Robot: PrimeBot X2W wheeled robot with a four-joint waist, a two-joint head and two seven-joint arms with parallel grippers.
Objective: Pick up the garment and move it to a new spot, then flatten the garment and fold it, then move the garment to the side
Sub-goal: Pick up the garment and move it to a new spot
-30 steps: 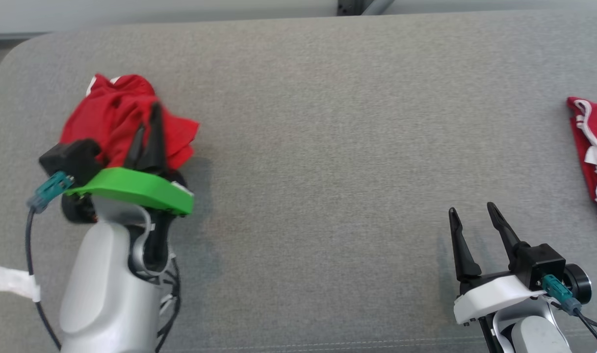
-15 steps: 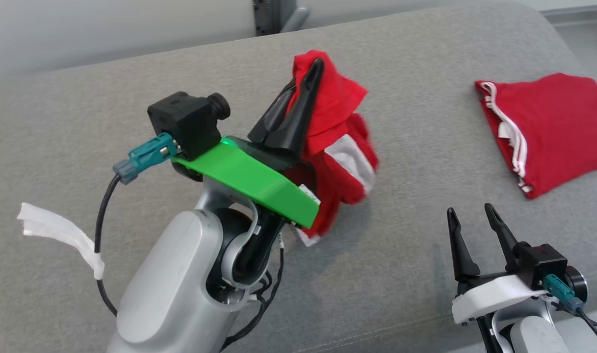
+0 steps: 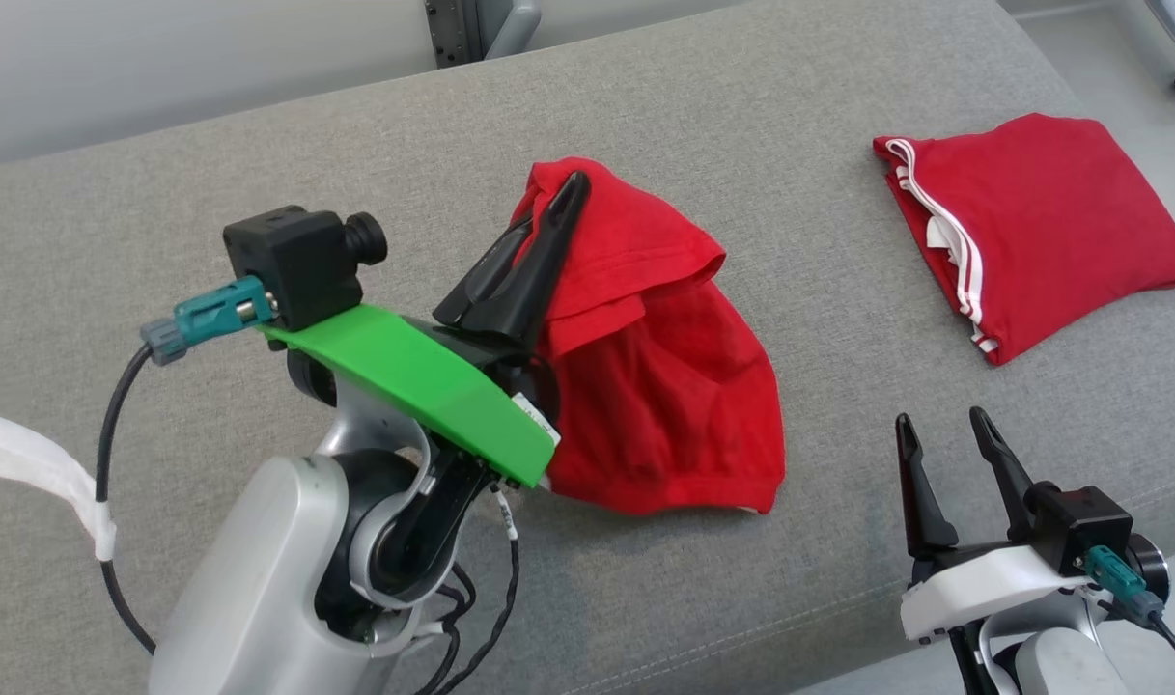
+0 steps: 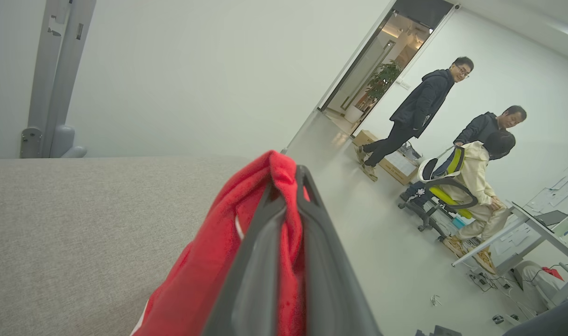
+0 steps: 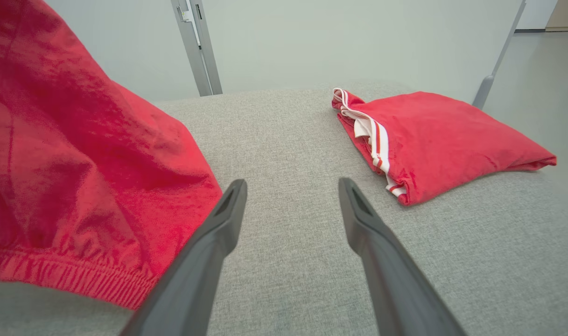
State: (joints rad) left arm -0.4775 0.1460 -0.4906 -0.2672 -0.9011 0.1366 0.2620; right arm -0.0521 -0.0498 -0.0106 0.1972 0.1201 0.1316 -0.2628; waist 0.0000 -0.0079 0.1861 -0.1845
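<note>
The garment [image 3: 664, 386] is a loose red piece of clothing with an elastic hem, hanging over the grey padded table [image 3: 259, 193]. My left gripper [image 3: 563, 193] is shut on its upper edge, lifting it; the fingers [image 4: 312, 242] pinch red cloth [image 4: 209, 270] in the left wrist view. The garment [image 5: 78, 163] hangs at the left of the right wrist view, hem down. My right gripper [image 3: 939, 427] stands open near the table's front right edge, holding nothing, fingers [image 5: 218, 233] apart from the cloth.
A second red garment [image 3: 1041, 222] with white stripes lies folded at the table's far right [image 5: 433, 140]. Bare grey surface lies between both garments. Beyond the table, three persons [image 4: 456, 135] are at a desk with a chair. A grey post [image 3: 471, 29] stands behind the table.
The head camera has swung right. My left gripper carried the garment from the table's left end toward the middle, and the cloth has dropped open below it. The right gripper has moved along with the view.
</note>
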